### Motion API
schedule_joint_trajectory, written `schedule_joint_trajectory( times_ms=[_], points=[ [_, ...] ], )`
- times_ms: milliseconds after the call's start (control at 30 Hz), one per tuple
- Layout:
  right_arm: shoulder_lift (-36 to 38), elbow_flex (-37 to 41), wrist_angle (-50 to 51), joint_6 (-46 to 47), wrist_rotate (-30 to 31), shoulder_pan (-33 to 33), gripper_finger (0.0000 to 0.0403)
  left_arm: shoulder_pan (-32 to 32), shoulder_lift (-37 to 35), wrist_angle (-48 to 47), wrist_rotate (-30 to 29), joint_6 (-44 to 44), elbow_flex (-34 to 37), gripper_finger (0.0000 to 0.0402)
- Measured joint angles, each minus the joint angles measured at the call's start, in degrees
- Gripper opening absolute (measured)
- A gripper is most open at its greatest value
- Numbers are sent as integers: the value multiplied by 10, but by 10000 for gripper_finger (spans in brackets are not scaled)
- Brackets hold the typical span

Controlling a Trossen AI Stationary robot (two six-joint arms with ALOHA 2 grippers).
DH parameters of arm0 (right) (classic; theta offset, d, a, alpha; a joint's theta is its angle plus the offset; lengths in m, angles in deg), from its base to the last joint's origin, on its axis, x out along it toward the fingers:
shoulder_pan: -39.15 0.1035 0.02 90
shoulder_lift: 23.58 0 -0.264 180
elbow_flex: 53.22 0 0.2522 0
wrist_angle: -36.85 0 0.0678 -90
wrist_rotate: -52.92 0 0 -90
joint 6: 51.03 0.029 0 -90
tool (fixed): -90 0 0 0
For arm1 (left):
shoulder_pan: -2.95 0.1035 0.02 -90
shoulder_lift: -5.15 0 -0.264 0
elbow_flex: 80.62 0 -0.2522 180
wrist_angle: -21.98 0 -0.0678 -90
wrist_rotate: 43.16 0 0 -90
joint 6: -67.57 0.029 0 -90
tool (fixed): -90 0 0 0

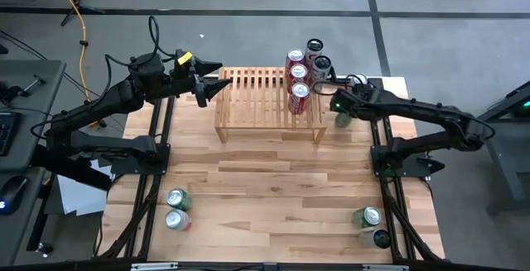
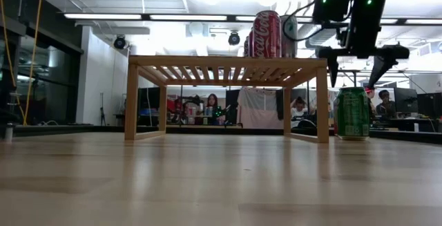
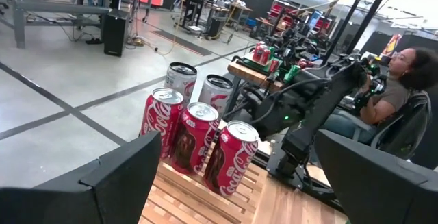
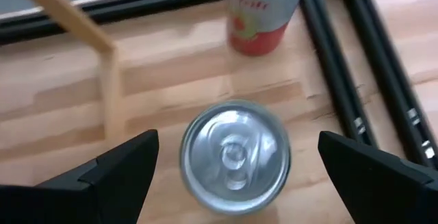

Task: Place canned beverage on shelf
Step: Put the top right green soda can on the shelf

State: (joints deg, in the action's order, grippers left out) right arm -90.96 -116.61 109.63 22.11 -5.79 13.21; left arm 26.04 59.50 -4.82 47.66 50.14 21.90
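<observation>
The light-wood shelf [image 1: 269,101] stands on its short legs at the table's far middle. Three red cans [image 1: 298,75] and two silver cans [image 1: 319,55] stand on its right end. A green can [image 2: 353,112] stands upright on the table just right of the shelf, and the right wrist view shows its silver top [image 4: 235,155]. My right gripper [image 2: 356,66] hovers open above this can, pointing steeply down, with a finger off to either side and apart from it. My left gripper [image 1: 217,84] stays open and level, high above the shelf's far left corner.
Two cans [image 1: 176,209] stand near the table's front left and two more [image 1: 371,225] near its front right. Another can with a red base [image 4: 263,11] stands on the table close to the green one. The shelf's right leg [image 4: 106,73] is beside my right gripper.
</observation>
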Motion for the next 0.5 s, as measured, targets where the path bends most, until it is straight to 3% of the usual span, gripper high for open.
schedule_joint_trajectory(
  times_ms=[500],
  points=[
    [-47,0,-22,-45,-17,-23,387,0,0,0,0,0,0,376]
  ],
)
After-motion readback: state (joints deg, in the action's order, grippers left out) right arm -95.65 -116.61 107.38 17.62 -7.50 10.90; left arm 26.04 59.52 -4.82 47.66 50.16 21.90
